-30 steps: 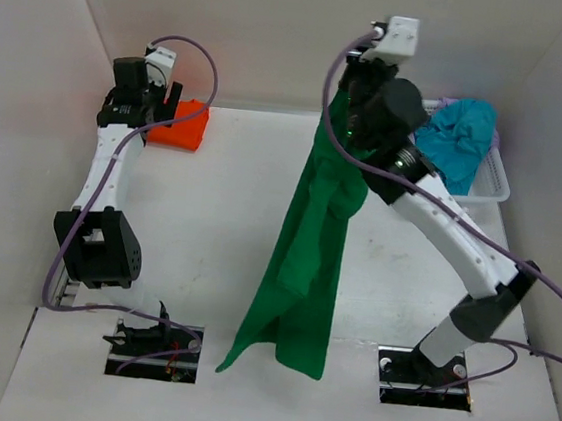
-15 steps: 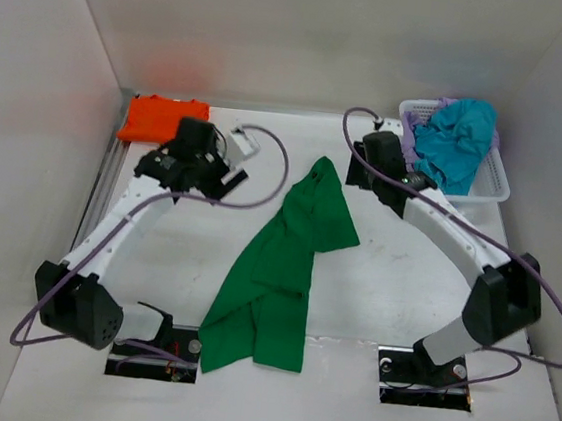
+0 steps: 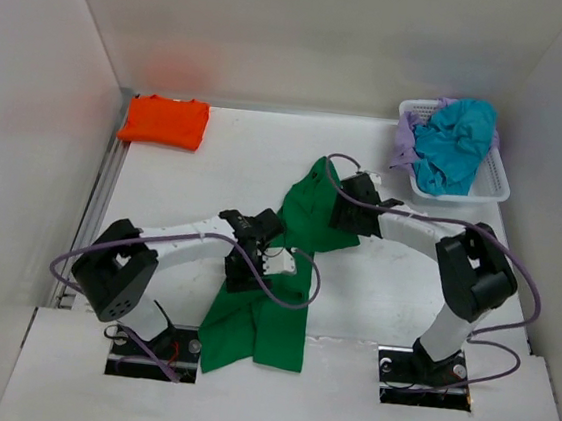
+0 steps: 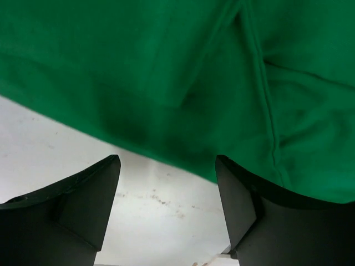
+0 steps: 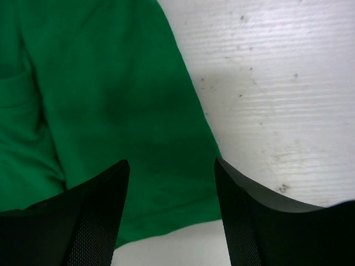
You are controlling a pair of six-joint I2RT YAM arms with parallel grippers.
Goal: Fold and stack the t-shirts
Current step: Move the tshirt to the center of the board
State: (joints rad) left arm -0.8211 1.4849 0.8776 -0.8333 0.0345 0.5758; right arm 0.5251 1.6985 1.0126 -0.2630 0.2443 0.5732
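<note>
The dark green t-shirt lies crumpled in a long strip down the middle of the table. My left gripper hovers low at its left edge, open; in the left wrist view the gripper has bare table between its fingers and the green cloth just ahead. My right gripper sits over the shirt's upper right part, open, with the green cloth under the gripper. An orange t-shirt lies folded at the back left. A teal t-shirt and a lavender one are bunched in the basket.
The white lattice basket stands at the back right corner. White walls close in the table at the left, back and right. A metal rail runs along the left edge.
The right gripper has opened and dropped the green shirt, which now lies on the table. Both arms have come down to it; the left arm swung in from the orange shirt.
</note>
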